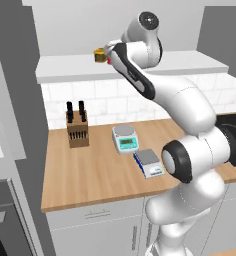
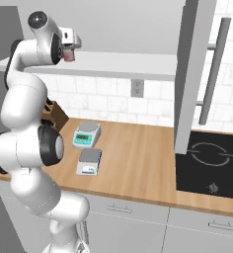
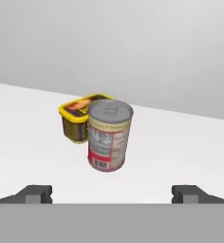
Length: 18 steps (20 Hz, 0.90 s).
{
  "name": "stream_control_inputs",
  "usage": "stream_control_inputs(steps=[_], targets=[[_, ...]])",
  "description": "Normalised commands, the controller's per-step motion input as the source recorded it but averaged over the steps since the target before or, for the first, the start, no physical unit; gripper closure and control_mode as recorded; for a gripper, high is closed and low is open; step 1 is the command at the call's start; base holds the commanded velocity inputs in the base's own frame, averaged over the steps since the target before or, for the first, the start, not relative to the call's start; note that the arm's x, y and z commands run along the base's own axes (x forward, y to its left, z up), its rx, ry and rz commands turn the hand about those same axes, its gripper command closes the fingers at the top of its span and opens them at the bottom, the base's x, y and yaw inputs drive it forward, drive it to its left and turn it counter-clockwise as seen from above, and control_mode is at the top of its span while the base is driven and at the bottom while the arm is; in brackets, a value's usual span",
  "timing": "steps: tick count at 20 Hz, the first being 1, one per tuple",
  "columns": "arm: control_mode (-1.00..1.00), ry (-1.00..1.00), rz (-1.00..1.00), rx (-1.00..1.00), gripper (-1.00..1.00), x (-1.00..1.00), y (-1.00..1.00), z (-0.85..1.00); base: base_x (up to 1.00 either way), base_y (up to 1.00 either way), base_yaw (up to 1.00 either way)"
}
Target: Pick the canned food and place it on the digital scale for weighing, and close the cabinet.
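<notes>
The canned food (image 3: 109, 135), a red-labelled tin with a silver top, stands upright on the white cabinet shelf (image 3: 180, 152), just clear of the squat yellow container (image 3: 78, 118) behind it on the left. My gripper (image 3: 111, 194) is open, level with the can and a little short of it, one fingertip wide on each side. From the base the gripper (image 2: 73, 47) is up at the shelf with the can (image 2: 68, 54) just beyond it. The digital scale (image 1: 149, 162) lies flat on the wooden counter, bare. The cabinet's door (image 2: 190, 74) stands open.
A round-plate scale with a teal display (image 1: 125, 138) sits behind the digital scale. A knife block (image 1: 77, 127) stands at the counter's back left. The black hob (image 2: 212, 163) is at the right. The open door's bar handle (image 2: 214, 69) juts over the counter.
</notes>
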Motion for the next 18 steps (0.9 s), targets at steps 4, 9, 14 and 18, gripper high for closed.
stream_control_inputs(steps=[4, 9, 14, 18], targets=[[-1.0, -0.02, 0.0, 0.0, -1.0, 0.22, 0.15, -0.11, 0.0, 0.0, 0.0], [-1.0, -0.02, 0.0, 0.0, -1.0, 0.27, 0.03, -0.05, 0.0, 0.0, 0.0], [-1.0, 0.0, 0.0, 0.0, -1.0, 0.31, 0.0, 0.0, 0.0, 0.0, 0.0], [-1.0, 0.0, 0.0, 0.0, -1.0, 0.31, 0.03, 0.0, 0.0, 0.0, 0.0]])
